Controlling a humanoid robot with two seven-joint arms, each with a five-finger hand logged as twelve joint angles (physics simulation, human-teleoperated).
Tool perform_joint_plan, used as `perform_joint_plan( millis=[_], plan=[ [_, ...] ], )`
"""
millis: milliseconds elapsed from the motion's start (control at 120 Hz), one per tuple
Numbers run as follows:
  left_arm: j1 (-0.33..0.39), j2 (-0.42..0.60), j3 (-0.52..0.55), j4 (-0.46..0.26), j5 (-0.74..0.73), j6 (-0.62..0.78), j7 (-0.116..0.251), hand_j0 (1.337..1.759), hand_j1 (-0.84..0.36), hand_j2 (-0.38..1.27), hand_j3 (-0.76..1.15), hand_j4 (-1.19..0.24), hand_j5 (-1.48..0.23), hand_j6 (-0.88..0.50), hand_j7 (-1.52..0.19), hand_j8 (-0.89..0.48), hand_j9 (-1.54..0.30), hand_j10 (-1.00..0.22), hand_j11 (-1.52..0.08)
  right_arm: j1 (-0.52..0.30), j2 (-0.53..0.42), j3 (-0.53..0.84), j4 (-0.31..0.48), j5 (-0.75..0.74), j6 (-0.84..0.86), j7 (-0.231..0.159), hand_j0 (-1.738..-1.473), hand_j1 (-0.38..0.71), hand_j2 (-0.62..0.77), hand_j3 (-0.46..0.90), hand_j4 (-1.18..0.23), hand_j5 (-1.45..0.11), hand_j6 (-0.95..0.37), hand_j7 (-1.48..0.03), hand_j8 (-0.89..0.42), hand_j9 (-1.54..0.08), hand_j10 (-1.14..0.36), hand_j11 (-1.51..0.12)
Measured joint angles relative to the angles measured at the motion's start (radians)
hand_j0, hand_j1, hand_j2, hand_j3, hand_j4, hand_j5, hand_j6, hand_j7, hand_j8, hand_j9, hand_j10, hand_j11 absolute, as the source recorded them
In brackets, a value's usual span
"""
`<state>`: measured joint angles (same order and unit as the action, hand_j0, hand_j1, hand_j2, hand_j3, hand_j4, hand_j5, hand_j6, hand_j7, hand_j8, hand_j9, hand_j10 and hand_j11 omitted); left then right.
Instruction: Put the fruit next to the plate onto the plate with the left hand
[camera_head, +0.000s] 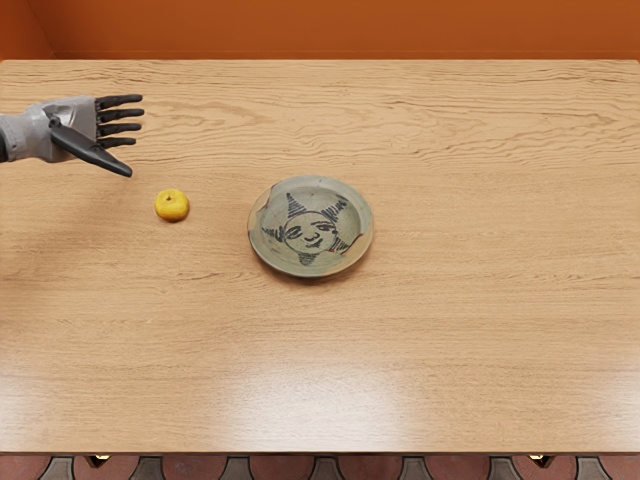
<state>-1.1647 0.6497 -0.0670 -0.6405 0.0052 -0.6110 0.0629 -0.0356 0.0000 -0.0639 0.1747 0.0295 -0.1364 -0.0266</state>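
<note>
the left robot hand (92, 130) is hovering over the far left of the tabletop (450, 350), with its arm coming in from the left edge. it is released: the dark fingers (122, 115) are stretching out straight toward the right, the thumb is angling down and forward, and nothing is sitting in the palm. that spread is probably leaving a wide gap for closing around something small and round.

the fruit (172, 205), a small yellow-orange ball, is resting on the bare wood, nearer the camera than the hand and a little to its right, clearly apart from it. it is lying to the left of the plate (310, 268), near the rim but not touching it. the plate, grey with a dark sun face painted in it, is sitting near the middle and carrying nothing.

judging from this, the task is only at the reaching step: the hand is needing to come down over the fruit before any grasp. the right arm is not showing.
</note>
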Motion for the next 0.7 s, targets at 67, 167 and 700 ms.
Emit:
perform_joint_plan(
  millis=[67, 167, 700],
  plan=[
    [-0.001, -0.001, 0.000, 0.000, 0.002, 0.000, 0.000, 1.658, 0.35, 0.00, 0.00, 0.00, 0.00, 0.00, 0.00, 0.00, 0.00, 0.00, 0.00, 0.002, 0.000, 0.000, -0.001, 0.000, 0.000, 0.001, -1.658, -0.31, -0.01, 0.00, -0.03, -0.04, -0.03, -0.04, -0.03, -0.04, -0.03, -0.04],
    [-0.025, 0.000, 0.000, 0.001, 0.024, 0.000, 0.000, 1.658, 0.35, 0.00, 0.00, 0.00, 0.00, 0.00, 0.00, 0.00, 0.00, 0.00, 0.00, 0.001, 0.000, 0.000, -0.001, 0.000, 0.000, -0.001, -1.658, -0.31, -0.01, 0.00, -0.03, -0.04, -0.03, -0.04, -0.03, -0.04, -0.03, -0.04],
    [-0.295, 0.033, 0.160, -0.216, 0.544, 0.000, 0.018, 1.658, 0.35, 0.00, 0.00, 0.00, 0.00, 0.00, 0.00, 0.00, 0.00, 0.00, 0.00, -0.004, 0.000, 0.000, -0.003, 0.000, 0.000, -0.005, -1.658, -0.31, -0.01, 0.00, -0.03, -0.04, -0.03, -0.04, -0.03, -0.04, -0.03, -0.04]
  ],
)
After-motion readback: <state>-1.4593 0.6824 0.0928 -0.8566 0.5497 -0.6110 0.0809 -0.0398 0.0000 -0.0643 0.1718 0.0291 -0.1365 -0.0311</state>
